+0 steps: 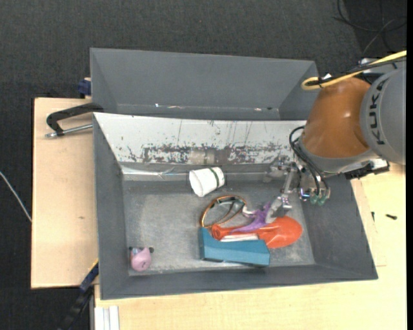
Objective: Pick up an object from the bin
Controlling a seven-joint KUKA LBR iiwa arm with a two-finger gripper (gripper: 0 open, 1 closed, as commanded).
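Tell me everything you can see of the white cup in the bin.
The white cup is a short cylinder with a dark green band, plastic by its look, lying on its side on the bin floor near the back wall, one round end facing front-left. Nothing touches it; the heap lies in front, the gripper toward the view's right.

On my feed, a dark, speckled carpet floor (193, 26) fills the top of the view and runs down the left side. A pale wooden table (258, 312) spans the bottom edge and shows again at the right. Black cables (344, 9) lie on the carpet at top right. A thin white cord (14, 190) curves across it at far left.
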